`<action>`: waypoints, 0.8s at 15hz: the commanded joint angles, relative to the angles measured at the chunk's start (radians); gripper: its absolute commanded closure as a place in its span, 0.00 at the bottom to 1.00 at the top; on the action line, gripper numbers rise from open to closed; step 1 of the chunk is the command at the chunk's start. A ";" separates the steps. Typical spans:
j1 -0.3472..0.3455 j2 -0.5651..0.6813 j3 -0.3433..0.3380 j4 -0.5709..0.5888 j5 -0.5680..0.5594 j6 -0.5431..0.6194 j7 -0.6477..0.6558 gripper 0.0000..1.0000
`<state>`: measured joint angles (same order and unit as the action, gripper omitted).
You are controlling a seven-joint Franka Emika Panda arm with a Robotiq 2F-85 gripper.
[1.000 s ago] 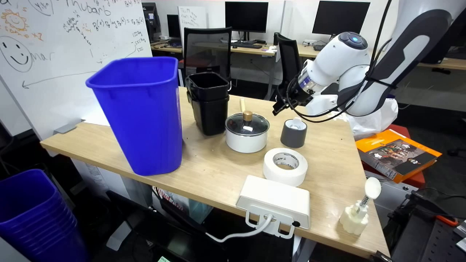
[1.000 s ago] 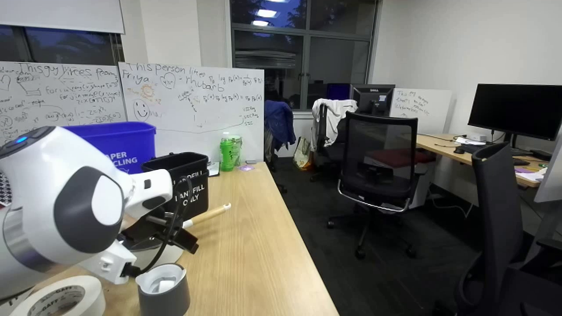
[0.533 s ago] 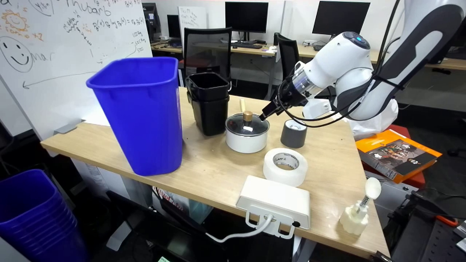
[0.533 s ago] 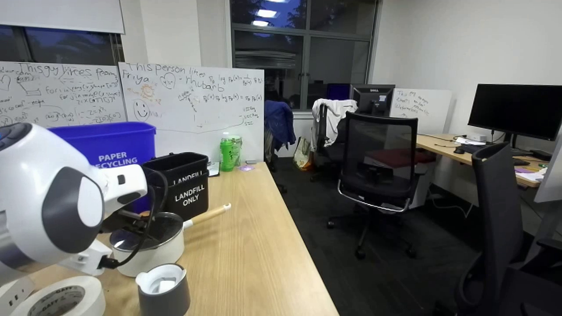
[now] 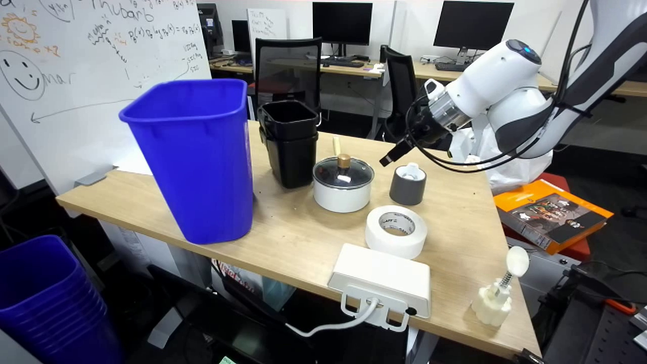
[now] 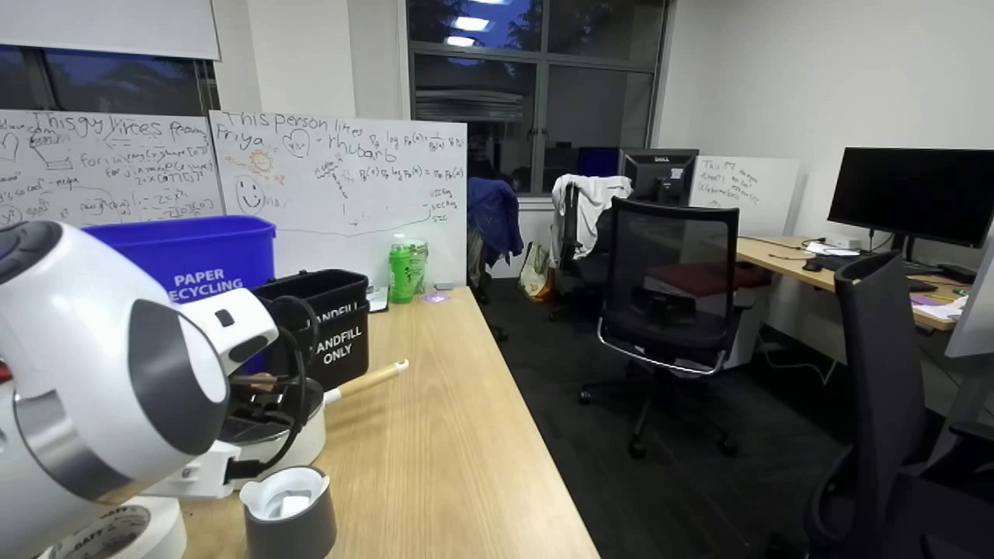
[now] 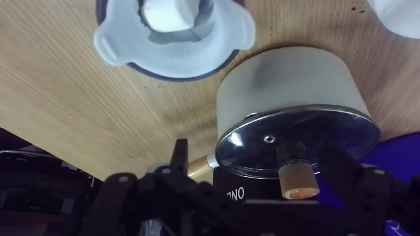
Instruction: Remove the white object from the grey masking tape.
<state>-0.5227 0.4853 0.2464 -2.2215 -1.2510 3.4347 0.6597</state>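
The grey masking tape (image 5: 407, 191) stands upright on the table; it also shows in an exterior view (image 6: 292, 532). The white object (image 5: 412, 173) sits in its top, with side tabs over the rim. In the wrist view the white object (image 7: 177, 57) is at the top edge, partly cut off, with a thin dark rim of the grey masking tape (image 7: 183, 79) below it. My gripper (image 5: 387, 161) is above the table, between the pot and the tape, apart from both. In the wrist view my gripper (image 7: 254, 147) has its fingers wide apart, nothing held, with the pot lid seen between them.
A white pot (image 5: 341, 197) with a glass lid and wooden knob stands beside the tape. Black bins (image 5: 290, 151) and a tall blue bin (image 5: 202, 167) stand beyond it. A white tape roll (image 5: 374, 237), a white box (image 5: 384, 278) and a white item with a spring (image 5: 493, 306) are also on the table.
My gripper first moved over toward the pot lid, then came back toward the grey masking tape. The white object and the tape have not moved.
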 commanded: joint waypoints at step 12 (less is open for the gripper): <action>-0.092 -0.011 -0.043 0.054 -0.329 -0.010 -0.054 0.00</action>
<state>-0.6238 0.4795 0.2090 -2.1766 -1.5496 3.4474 0.6147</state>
